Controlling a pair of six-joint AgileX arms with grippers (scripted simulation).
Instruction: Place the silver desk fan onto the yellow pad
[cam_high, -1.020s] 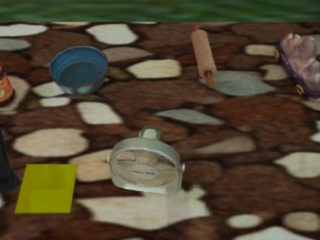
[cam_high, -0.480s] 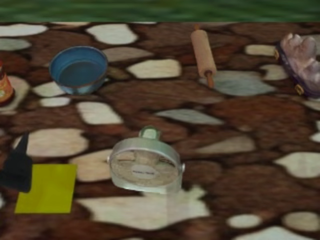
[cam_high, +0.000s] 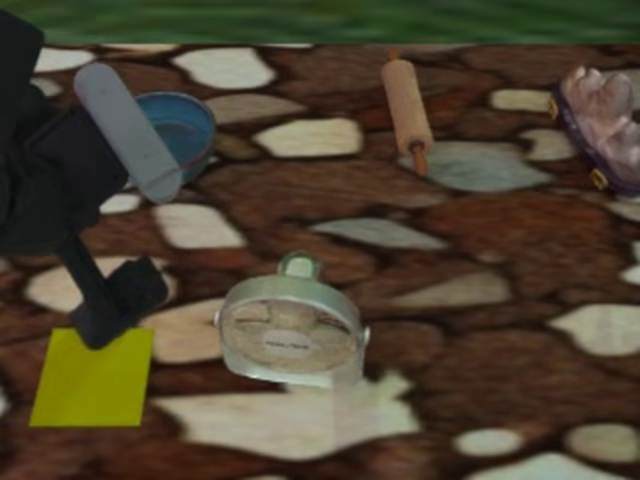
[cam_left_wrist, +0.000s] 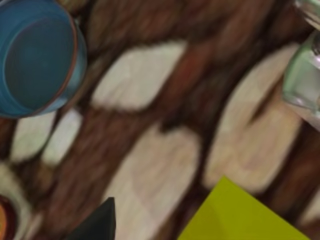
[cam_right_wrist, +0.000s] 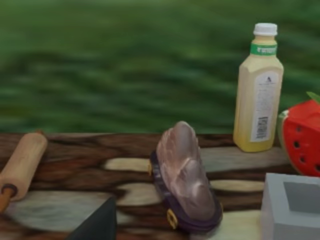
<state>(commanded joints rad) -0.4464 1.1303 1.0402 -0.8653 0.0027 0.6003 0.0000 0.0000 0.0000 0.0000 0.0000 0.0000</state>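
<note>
Apparently left end effector (cam_high: 118, 310) above yellow pad (cam_high: 92, 384)

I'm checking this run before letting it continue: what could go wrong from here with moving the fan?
1. The left gripper hangs at the yellow pad edge, not at the silver desk fan; a low sweep across could nudge the pad.
2. The fan's rounded frame and small green knob offer little to hold, so it may slip.
3. The left arm overhangs the blue bowl and could knock it.
</note>
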